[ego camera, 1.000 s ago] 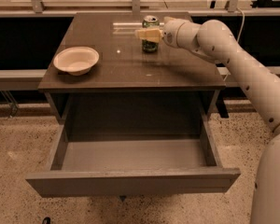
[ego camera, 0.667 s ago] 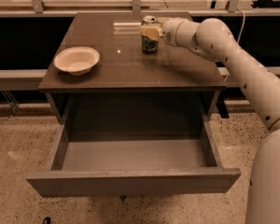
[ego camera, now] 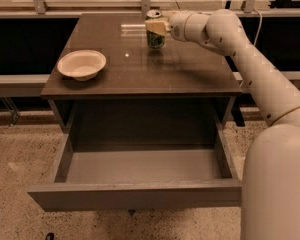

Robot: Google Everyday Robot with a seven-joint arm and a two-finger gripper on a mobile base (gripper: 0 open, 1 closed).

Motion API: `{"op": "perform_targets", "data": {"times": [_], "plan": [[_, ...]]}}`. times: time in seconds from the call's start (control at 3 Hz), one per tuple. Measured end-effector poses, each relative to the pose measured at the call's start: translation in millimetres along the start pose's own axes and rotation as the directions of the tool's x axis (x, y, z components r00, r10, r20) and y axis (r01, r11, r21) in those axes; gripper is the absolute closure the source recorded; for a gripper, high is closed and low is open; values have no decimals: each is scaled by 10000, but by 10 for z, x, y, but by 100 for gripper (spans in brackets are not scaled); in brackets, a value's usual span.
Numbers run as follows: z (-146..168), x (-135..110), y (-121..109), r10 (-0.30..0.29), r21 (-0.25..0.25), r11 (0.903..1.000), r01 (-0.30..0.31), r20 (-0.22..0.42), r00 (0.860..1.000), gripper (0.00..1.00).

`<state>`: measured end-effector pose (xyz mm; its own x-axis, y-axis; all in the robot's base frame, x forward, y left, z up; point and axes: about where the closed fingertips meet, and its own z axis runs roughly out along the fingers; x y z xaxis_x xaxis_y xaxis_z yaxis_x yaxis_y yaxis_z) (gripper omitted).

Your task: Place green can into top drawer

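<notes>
The green can (ego camera: 155, 39) is at the back of the table top, right of centre, its silver top showing. My gripper (ego camera: 158, 26) reaches in from the right and is shut around the can's upper half. The can's base sits at or just above the table surface; I cannot tell which. The top drawer (ego camera: 135, 196) is pulled fully open below the table's front edge. Its grey floor (ego camera: 140, 166) is bare.
A shallow cream bowl (ego camera: 82, 64) sits on the left of the brown table (ego camera: 140, 79). My arm (ego camera: 250, 59) spans the right side above the table. A rail and glass wall run behind the table. Speckled floor lies on both sides of the drawer.
The gripper and the can have shifted a little to the left and slightly up. The bowl and drawer have not moved.
</notes>
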<state>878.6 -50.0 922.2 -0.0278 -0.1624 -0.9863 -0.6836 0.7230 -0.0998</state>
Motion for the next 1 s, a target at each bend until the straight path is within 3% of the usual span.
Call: {"op": "perform_targets", "data": {"times": [0.33, 0.67, 1.0], "plan": [[-161, -169, 54, -165, -608, 9980, 191, 429, 9989, 100], [-572, -319, 337, -581, -1641, 9840, 697, 746, 9955, 100], [-860, 73, 983, -435, -2852, 9572, 483, 232, 9988, 100]]}}
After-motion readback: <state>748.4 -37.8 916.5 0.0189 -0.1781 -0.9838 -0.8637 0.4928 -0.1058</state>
